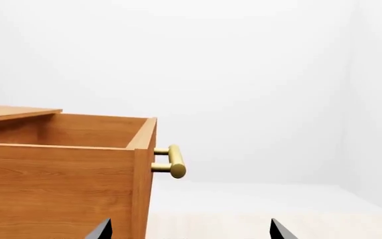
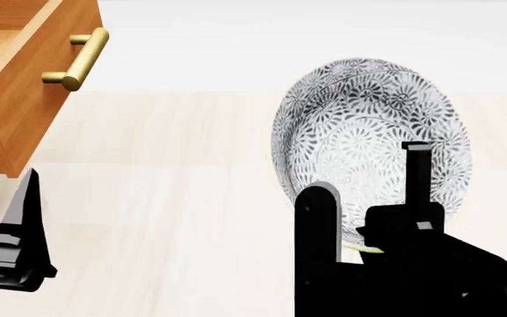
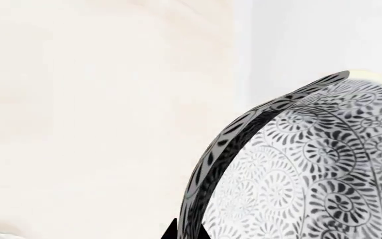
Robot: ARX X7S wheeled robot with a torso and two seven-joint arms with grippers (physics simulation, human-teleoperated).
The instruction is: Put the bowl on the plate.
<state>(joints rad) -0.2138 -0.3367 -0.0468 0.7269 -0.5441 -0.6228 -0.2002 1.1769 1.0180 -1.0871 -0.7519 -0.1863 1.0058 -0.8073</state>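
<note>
Pale, faintly streaked wood-look surface (image 2: 174, 191) is seen under both arms in the head view, w/ plain white walls behind. At upper left an open drawer (image 2: 24, 79) of smooth orange-brown wood is shown, boxy, fitted w/ a round brass bar handle (image 2: 82, 59); in the left wrist view the drawer's inside looks bare as far as can be seen, its bottom being hidden by the front wall. The bowl (image 2: 368, 132) is round & deep, white w/ dense grey-black floral print inside & out, glossy-looking; it is tilted steeply, its opening turned toward the head camera. It is held at its lower rim by the right gripper (image 2: 372, 198): one black finger (image 2: 416, 172) is laid over the inner wall, the other (image 2: 318, 211) sits outside the rim, so the gripper is clamped on the bowl's edge. In the right wrist view the bowl's rim & patterned inside take up the right side of the frame close up, only a small dark fingertip being visible. The left gripper (image 2: 11, 244) is kept low at left, well apart from the bowl; its two tips are spread wide in the left wrist view, nothing between them. The plate is not seen in any view. The bowl's lower edge is hidden behind the right arm, so whether it is lifted off the surface cannot be told.
</note>
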